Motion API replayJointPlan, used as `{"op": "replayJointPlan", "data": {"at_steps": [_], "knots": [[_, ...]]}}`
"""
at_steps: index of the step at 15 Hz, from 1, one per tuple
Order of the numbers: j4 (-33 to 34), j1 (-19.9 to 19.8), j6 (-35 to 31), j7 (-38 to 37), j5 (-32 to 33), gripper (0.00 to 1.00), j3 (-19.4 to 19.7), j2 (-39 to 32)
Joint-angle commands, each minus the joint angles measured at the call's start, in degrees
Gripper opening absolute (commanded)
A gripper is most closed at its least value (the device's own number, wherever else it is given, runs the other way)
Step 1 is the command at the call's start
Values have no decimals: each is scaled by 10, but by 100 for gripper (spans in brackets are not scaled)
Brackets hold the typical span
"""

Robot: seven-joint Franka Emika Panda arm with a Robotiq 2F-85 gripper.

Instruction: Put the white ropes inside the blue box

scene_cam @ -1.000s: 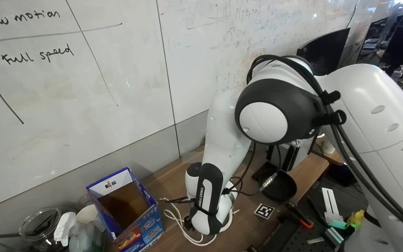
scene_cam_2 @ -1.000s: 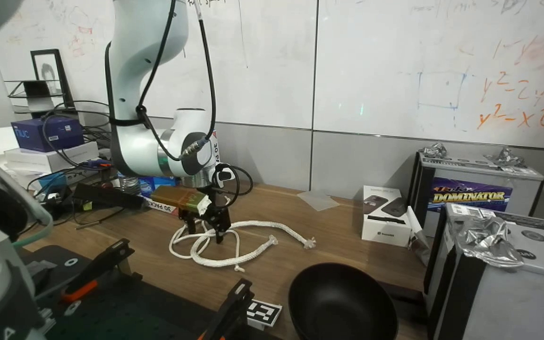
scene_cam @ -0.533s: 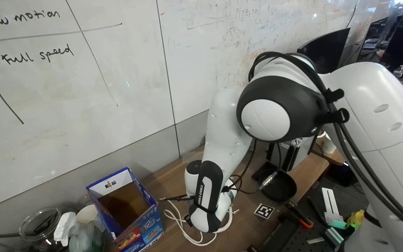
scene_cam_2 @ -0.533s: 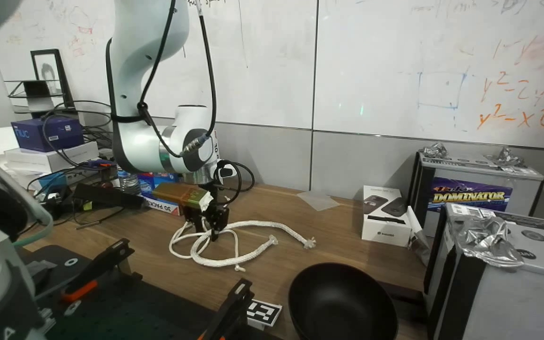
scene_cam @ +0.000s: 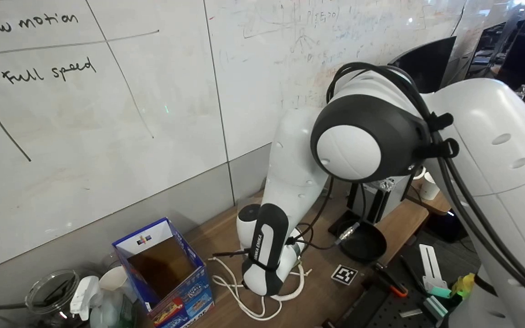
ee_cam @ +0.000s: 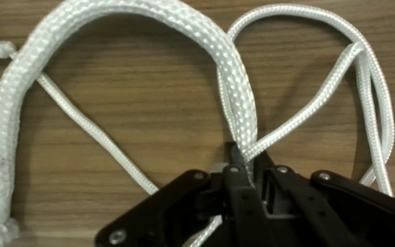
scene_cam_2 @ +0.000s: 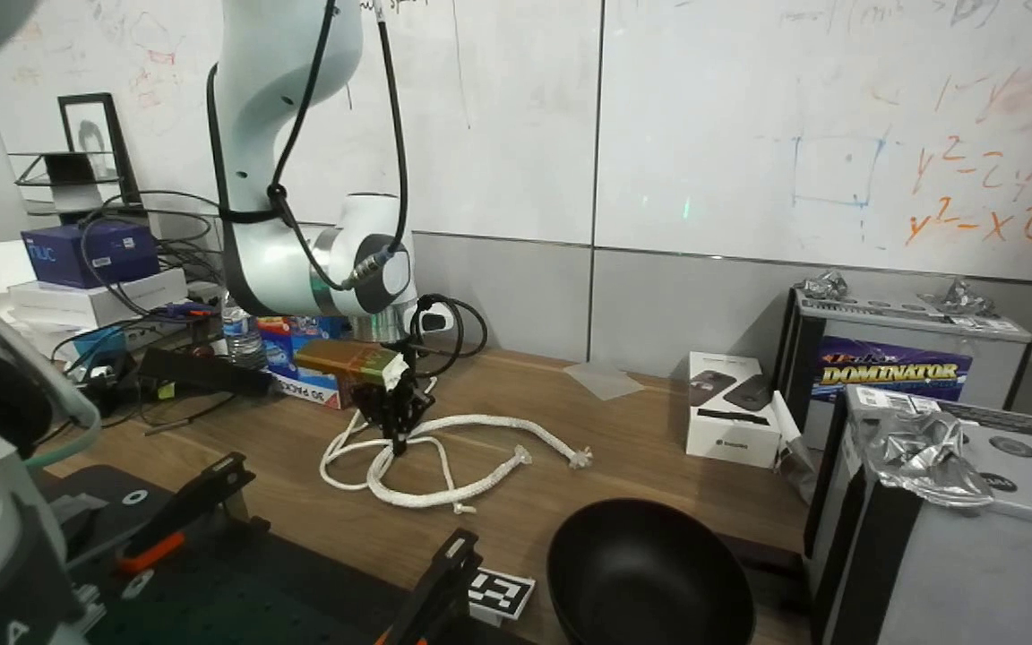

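Note:
The white ropes (ee_cam: 231,68) lie in loose loops on the wooden table, a thick cord and thinner ones crossing each other. My gripper (ee_cam: 248,159) is shut on the place where they cross, pinching both thick and thin strands between its fingertips. In an exterior view the gripper (scene_cam_2: 398,439) points down close to the tabletop, with the ropes (scene_cam_2: 444,497) spreading out around it. The blue box (scene_cam: 185,303) stands upright with its top open, beside the ropes and near the wall; its brown inside shows. In an exterior view the arm partly hides the blue box (scene_cam_2: 301,336).
A spray bottle (scene_cam: 112,310), a glass jar (scene_cam: 53,291) and a white cup (scene_cam: 116,278) stand past the box. A black bowl (scene_cam_2: 650,573), a white phone box (scene_cam_2: 731,412) and grey devices (scene_cam_2: 910,349) are across the table. The whiteboard (scene_cam: 107,114) rises behind.
My gripper's fingers have come together from wide apart and now pinch the ropes. The gripper and wrist have moved slightly sideways, and the ropes have shifted a little.

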State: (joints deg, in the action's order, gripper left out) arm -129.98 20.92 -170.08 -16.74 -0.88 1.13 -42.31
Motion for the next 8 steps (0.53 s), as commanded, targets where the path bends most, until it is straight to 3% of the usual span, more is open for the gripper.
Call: {"op": "replayJointPlan", "data": {"at_steps": [1, 5, 8], "knots": [[25, -4, 86, 7, -2, 3, 1, 32], [62, -35, 190, 6, -14, 3, -27, 100], [94, -27, 238, -31, 0, 3, -16, 156]]}}
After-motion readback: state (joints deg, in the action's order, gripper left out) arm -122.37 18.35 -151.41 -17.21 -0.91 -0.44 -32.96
